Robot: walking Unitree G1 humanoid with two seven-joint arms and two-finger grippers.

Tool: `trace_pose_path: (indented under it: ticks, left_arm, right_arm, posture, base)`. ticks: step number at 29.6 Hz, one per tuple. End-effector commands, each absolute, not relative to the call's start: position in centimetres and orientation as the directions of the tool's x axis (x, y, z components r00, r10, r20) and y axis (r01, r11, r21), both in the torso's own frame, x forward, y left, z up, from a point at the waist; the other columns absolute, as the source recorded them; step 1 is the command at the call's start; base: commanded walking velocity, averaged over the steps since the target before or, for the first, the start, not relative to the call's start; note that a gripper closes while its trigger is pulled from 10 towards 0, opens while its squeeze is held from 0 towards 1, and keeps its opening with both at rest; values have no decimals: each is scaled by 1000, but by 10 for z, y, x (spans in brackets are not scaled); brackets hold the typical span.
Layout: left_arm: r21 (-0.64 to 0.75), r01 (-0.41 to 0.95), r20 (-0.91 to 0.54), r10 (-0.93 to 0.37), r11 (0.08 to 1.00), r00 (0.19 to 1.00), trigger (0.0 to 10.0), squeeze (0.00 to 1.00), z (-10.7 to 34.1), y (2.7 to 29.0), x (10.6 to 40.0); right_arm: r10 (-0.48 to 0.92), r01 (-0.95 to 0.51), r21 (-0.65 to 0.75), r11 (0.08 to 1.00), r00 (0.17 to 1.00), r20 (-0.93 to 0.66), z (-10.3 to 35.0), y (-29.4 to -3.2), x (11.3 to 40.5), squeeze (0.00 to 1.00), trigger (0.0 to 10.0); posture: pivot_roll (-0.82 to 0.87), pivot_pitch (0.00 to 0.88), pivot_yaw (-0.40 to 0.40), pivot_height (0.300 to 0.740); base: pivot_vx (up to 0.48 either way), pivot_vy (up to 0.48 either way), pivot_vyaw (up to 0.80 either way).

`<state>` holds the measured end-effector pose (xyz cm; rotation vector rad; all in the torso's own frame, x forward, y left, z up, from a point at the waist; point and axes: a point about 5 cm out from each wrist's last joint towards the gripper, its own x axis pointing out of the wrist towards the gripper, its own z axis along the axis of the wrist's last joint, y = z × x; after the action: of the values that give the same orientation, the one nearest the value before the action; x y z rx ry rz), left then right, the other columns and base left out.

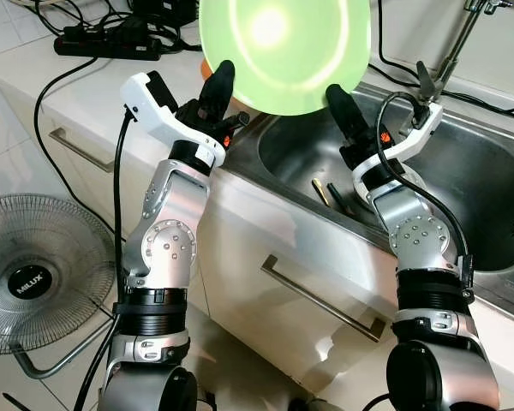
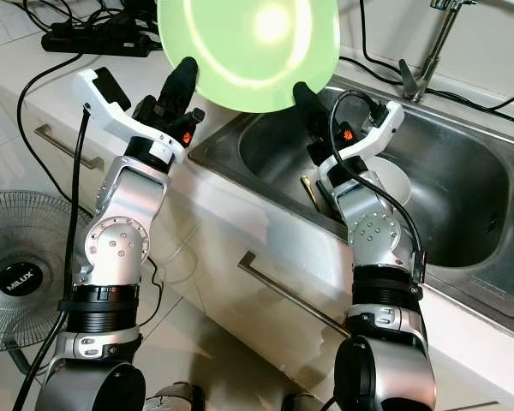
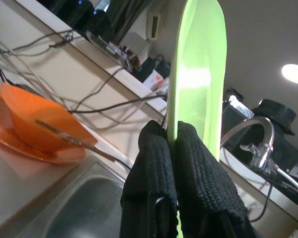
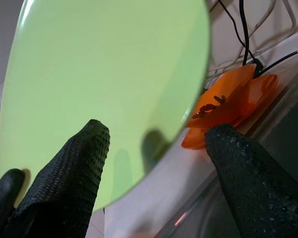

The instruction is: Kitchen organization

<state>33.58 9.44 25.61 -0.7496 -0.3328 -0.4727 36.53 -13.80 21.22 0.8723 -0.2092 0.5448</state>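
1. A green plate (image 1: 283, 51) is held up in the air, tilted on edge, above the near left corner of the steel sink (image 1: 463, 188).
2. The left gripper (image 3: 175, 163) is clamped on the plate's lower left rim, its two black fingers (image 3: 154, 168) pressed against the two faces of the plate.
3. The right gripper (image 4: 154, 163) is at the plate's lower right rim with its fingers spread apart; one finger (image 4: 72, 173) is in front of the plate's face, not touching it, and the other stands clear of it.
4. An orange bowl (image 3: 37, 126) sits on an orange plate (image 3: 20, 148) on the counter (image 1: 34, 86) just beside the sink's left edge, with a utensil (image 3: 64, 139) resting across the bowl.
5. A tap (image 2: 428, 43) rises behind the sink, and a white bowl (image 2: 394, 184) lies in the basin near the right arm.
6. A black power strip (image 1: 103, 43) and cables lie on the counter at the back left.
7. A fan (image 1: 34, 274) stands on the floor below the counter to the left.
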Motion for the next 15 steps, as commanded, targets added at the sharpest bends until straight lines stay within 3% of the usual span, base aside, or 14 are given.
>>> trace_pose_path:
  ticks: [1,14,15]
  left_arm:
    - [-547,578,490,-327,606,808,10000,0,264,88,331]
    - [-616,560,441,-347,554,828,10000,0,251,85,333]
    - [-632,555,434,-347,541,831,10000,0,249,85,334]
  right_arm:
    - [374,-547,661,513,836,401,216,-138,364,0,10000]
    - [355,-534,667,520,845,399,216,-140,364,0,10000]
    - [350,-529,669,522,848,398,216,-140,365,0,9608]
  posture:
    - [86,74,0,740]
    - [88,77,2,740]
    - [89,77,0,740]
  base:
    - [0,0,0]
    - [0,0,0]
    - [0,0,0]
